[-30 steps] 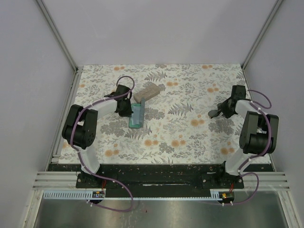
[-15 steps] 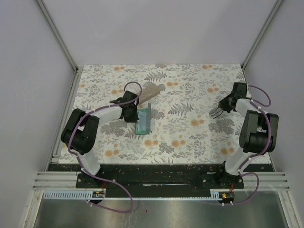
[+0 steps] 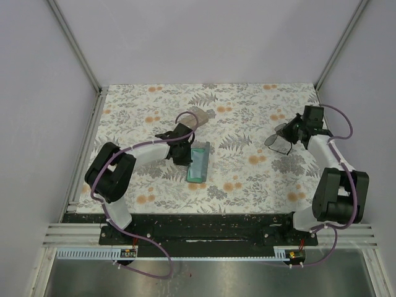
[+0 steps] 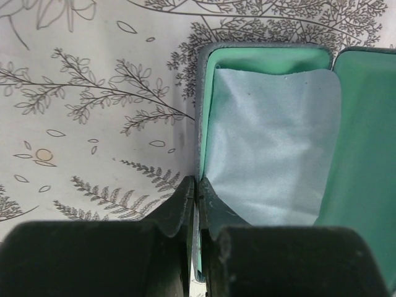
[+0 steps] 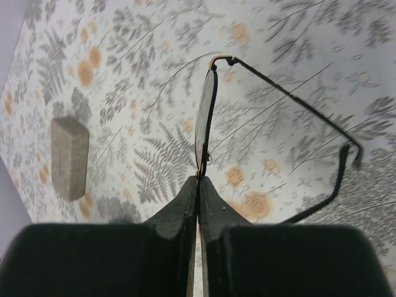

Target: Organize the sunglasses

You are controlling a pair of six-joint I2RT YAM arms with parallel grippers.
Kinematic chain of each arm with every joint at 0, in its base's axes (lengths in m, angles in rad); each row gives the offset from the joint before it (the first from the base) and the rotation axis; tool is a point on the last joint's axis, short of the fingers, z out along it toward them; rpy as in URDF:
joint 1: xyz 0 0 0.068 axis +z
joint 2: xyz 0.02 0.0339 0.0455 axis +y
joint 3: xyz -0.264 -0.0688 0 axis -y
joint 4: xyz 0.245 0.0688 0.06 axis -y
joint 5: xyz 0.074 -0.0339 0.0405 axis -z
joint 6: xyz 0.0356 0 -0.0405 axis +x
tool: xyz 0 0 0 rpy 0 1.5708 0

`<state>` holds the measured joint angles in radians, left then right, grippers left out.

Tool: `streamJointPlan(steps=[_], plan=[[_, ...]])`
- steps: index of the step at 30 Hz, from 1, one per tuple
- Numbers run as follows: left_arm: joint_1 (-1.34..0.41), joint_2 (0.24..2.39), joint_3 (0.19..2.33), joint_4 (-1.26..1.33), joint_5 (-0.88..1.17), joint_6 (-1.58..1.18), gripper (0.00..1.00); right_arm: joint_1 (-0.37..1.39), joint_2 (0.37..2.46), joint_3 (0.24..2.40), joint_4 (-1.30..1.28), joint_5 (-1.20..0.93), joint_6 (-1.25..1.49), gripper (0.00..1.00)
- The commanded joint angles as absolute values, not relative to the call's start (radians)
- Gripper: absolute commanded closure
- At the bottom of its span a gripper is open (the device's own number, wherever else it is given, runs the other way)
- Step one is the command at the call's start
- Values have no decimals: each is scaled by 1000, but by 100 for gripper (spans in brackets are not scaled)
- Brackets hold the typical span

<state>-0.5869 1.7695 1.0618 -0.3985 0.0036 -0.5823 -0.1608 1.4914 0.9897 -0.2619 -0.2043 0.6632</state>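
Right hand (image 5: pixel 198 179) first: it is pinched fully shut on the sunglasses (image 5: pixel 208 105), and my fingertips meet on the thin black rim at the near end of the front. My wrist view shows that front edge-on, running straight away from the fingertips, with the see-through lens bulging a little to the left. The slim arms are unfolded and reach off to the right of the hand. None of that grip can be read from overhead. There the glasses are only a dark, smoky shape just left of the hand, and I cannot tell whether they touch the table (image 3: pixel 247 179).

My left hand (image 4: pixel 197 185) is closed too, with its two fingers clamped on the near left wall of the open case (image 4: pixel 207 111). The wrist camera looks right into it: green lining, a pale blue cloth (image 4: pixel 272 142) lying flat in the tray ahead of the fingertips, and the lid standing open to the right. The overhead view shows none of the cloth's detail, but it shows that the two hands are well apart, with the case at my left and the glasses at my right.

A tan case (image 5: pixel 68 158) lies closed far off to the left of my right hand. From above it sits just beyond my left hand.
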Motion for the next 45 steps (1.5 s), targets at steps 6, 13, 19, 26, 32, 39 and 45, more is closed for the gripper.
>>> streamJointPlan(steps=[6,13,19,26,32,39,45], plan=[[-600,1760,1130,-414,35,-601,77,54,1336,1104,-432,-255,591,100],[-572,1674,1155,-454,87,-584,59,192,1301,1218,-515,-376,557,100],[-503,1550,1148,-512,120,-557,53,322,1344,1339,-560,-466,571,100],[-378,1335,1049,-520,181,-580,51,558,1433,1422,-502,-466,635,100],[-194,1106,910,-492,198,-649,48,705,1540,1407,-339,-482,776,100],[-58,954,831,-512,215,-661,44,825,1710,1407,-85,-567,940,100],[-29,951,842,-552,207,-626,44,857,1828,1364,133,-577,1104,100]])
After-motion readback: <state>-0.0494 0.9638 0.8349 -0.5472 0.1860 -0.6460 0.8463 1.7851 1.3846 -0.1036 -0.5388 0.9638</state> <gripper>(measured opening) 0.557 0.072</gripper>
